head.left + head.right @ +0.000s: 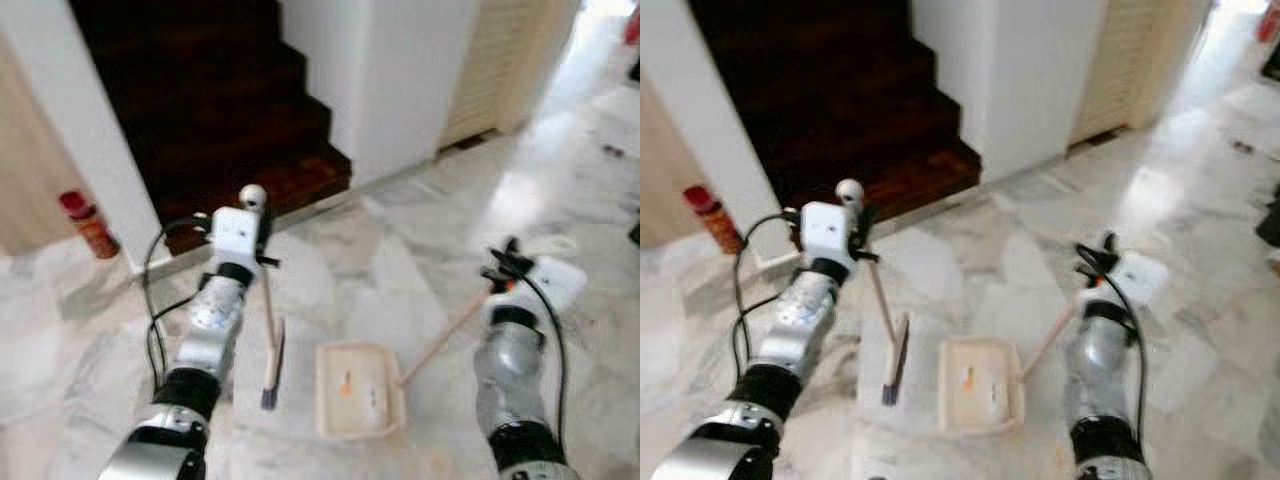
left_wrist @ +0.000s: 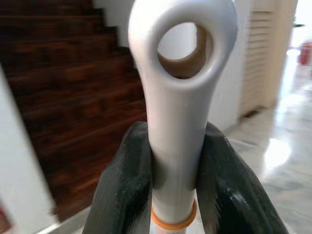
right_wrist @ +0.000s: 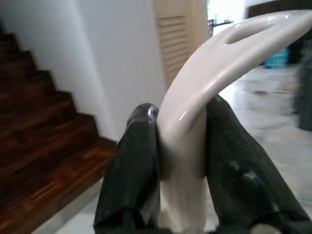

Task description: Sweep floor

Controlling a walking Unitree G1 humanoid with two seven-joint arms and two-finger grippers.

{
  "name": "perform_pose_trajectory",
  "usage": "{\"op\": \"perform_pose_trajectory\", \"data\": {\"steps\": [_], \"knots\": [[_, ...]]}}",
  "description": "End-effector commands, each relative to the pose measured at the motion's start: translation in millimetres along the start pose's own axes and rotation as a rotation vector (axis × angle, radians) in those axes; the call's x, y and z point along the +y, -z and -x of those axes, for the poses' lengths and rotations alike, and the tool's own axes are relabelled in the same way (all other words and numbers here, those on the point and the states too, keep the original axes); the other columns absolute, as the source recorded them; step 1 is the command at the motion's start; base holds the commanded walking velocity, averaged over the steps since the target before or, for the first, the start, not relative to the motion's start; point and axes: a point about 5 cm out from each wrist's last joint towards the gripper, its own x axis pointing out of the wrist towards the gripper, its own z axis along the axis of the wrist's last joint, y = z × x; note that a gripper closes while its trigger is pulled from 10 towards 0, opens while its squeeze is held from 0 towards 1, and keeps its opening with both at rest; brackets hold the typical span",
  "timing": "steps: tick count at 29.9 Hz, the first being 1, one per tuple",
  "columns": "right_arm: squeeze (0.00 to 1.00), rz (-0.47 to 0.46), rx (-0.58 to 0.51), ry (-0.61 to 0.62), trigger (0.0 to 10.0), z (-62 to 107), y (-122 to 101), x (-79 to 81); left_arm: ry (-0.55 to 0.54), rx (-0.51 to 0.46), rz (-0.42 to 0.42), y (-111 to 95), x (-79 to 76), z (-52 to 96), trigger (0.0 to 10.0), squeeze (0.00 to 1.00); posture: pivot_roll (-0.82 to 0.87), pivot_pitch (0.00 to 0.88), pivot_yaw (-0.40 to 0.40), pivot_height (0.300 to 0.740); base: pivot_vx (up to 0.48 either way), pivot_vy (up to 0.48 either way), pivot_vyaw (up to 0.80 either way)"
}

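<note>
Counts: one broom (image 1: 271, 350), one dustpan (image 1: 358, 390) with two small bits of debris (image 1: 346, 383) in it. Two grippers: left gripper (image 2: 174, 165) and right gripper (image 3: 181, 161), one handle each. One red canister (image 1: 88, 223) by the wall. One dark wooden staircase (image 1: 215, 110). One louvred door (image 1: 500, 65).

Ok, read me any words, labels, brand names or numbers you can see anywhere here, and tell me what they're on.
No text can be read anywhere.
Red can by the wall: any label is too blurred to read.
Dustpan: orange and grey marks inside, not legible as writing.
Broom handle and dustpan handle: plain, no lettering.
</note>
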Motion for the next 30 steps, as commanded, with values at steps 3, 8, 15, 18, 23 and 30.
{"op": "perform_pose_trajectory", "data": {"steps": [3, 8, 15, 18, 23, 30], "knots": [[0.00, -0.026, -0.049, 0.025, 10.0, -4.9, -11.6, -5.3, 0.020, -0.053, -0.021, -12.4, -4.7, -6.1, 10.0, 0.00, 0.08, 0.012, -0.019, 0.740, 0.000, 0.000, 0.79], [0.00, -0.025, -0.046, 0.025, 10.0, -3.7, -10.7, -5.4, 0.017, -0.053, -0.022, -12.7, -3.6, -5.0, 10.0, 0.00, 0.08, 0.013, -0.020, 0.740, 0.000, 0.000, 0.79], [0.00, -0.028, -0.045, 0.023, 10.0, -3.9, -10.7, -5.1, 0.017, -0.053, -0.023, -12.2, -3.8, -3.8, 10.0, 0.00, 0.08, 0.003, -0.018, 0.740, 0.000, 0.000, 0.79], [0.00, -0.028, -0.046, 0.023, 10.0, -3.8, -10.7, -5.4, 0.022, -0.053, -0.020, -11.9, -5.1, -3.3, 10.0, 0.00, 0.08, 0.000, -0.019, 0.740, 0.000, 0.000, 0.79], [0.00, -0.031, -0.045, 0.028, 10.0, -4.4, -11.0, -7.5, 0.023, -0.052, -0.017, -11.5, -5.7, -2.8, 10.0, 0.00, 0.08, 0.000, -0.018, 0.740, 0.000, 0.000, 0.55], [0.00, -0.057, -0.032, 0.028, 10.0, -4.0, -9.9, -7.6, 0.023, -0.049, -0.015, -10.7, -6.2, -1.6, 10.0, 0.00, 0.08, 0.000, -0.018, 0.740, 0.000, 0.000, 0.00]]}}
